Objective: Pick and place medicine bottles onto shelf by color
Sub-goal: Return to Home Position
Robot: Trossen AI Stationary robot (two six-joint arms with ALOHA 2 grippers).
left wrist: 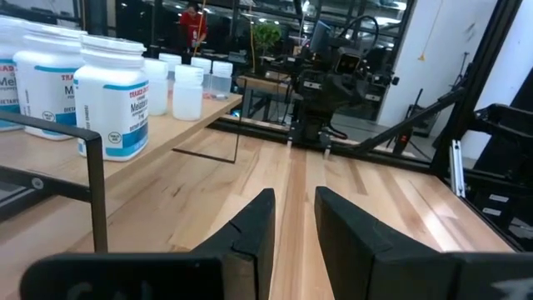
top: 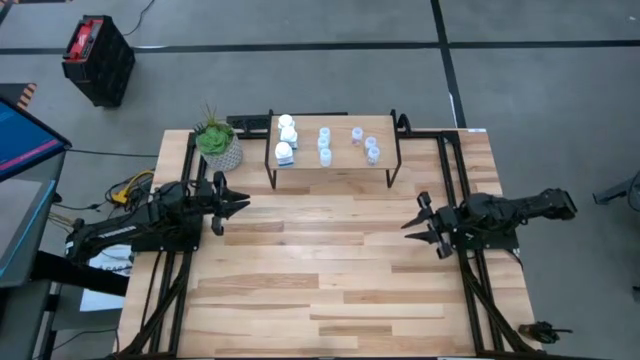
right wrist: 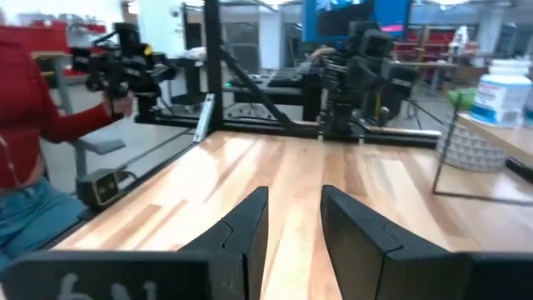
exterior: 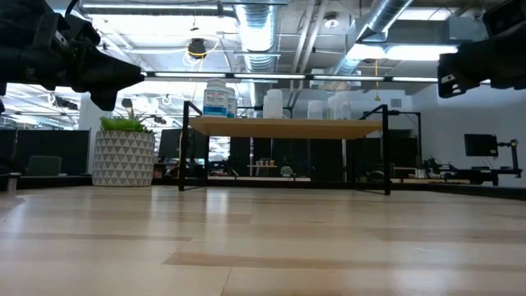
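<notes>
The shelf, a small light-wood board, stands on thin black legs at the middle of the table's far side. Three white medicine bottles stand on its left end. Several smaller translucent ones stand in the middle and on the right. The left wrist view shows the white bottles close by and the translucent ones behind them. My left gripper hovers level at the table's left side, slightly open, with nothing between its fingers. My right gripper hovers level at the right side, narrowly open, with nothing between its fingers.
A white patterned plant pot stands at the far left, beside the shelf. Bare planks lie between the two arms and toward the near edge. A person in red sits beyond the table's edge in the right wrist view.
</notes>
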